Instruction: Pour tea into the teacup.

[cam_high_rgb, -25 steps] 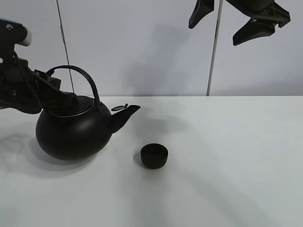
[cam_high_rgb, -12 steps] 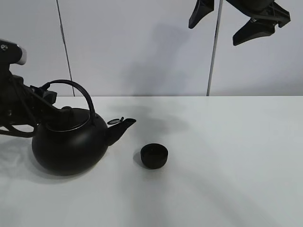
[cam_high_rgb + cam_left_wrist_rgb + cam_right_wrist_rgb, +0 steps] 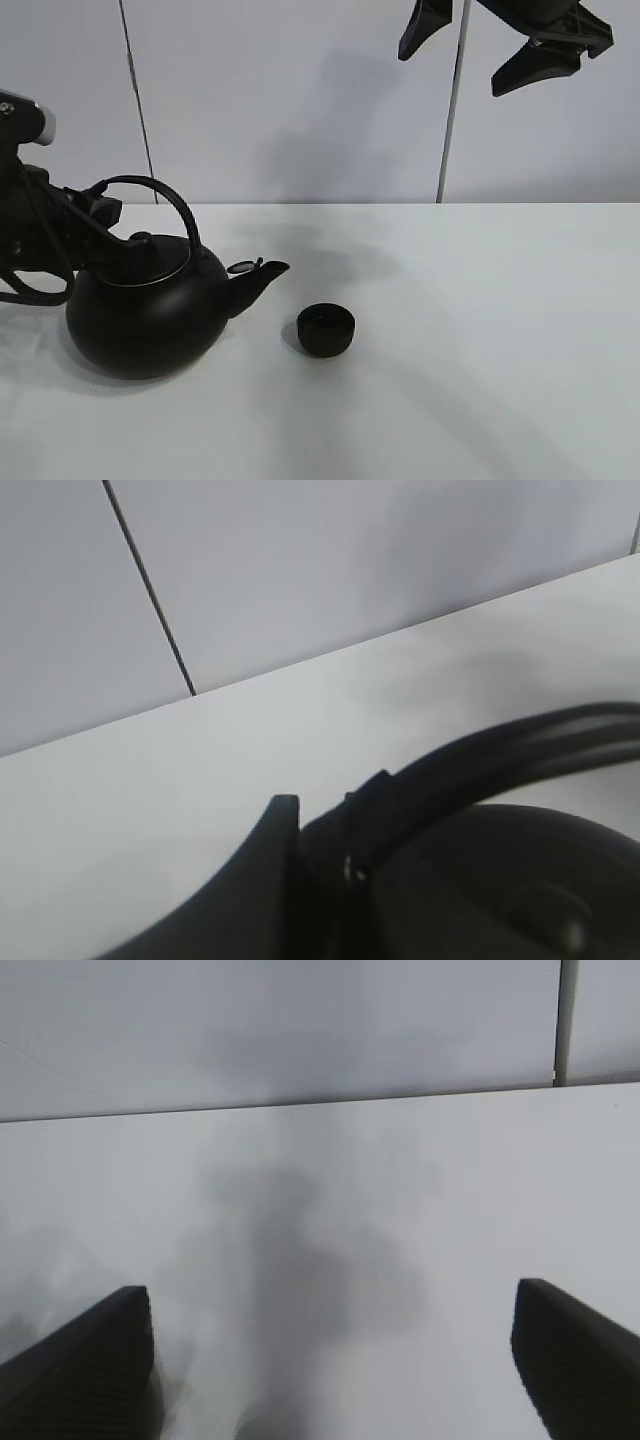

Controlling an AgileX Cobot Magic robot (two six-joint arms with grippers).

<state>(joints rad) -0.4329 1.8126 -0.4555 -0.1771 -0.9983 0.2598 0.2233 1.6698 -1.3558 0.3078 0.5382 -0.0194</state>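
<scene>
The big round black kettle (image 3: 145, 315) sits on the white table (image 3: 480, 330) at the left, spout pointing right toward the teacup. The teacup (image 3: 326, 331), a small matte black handleless cup, stands upright just right of the spout, a short gap apart. My left gripper (image 3: 104, 210) is shut on the kettle's arched handle (image 3: 165, 195) near its left end. The left wrist view shows that handle (image 3: 500, 755) close up against one dark finger (image 3: 265, 855). My right gripper (image 3: 450, 72) hangs open and empty high above the table; its fingers (image 3: 85, 1360) frame bare tabletop.
A pale panelled wall (image 3: 300, 100) with a vertical pole (image 3: 452, 120) stands behind the table. White tabletop stretches to the right of the teacup and in front of it.
The kettle has moved left and down with my left gripper and now sits lower, with the spout nearer to the teacup. The teacup and the right gripper have not moved.
</scene>
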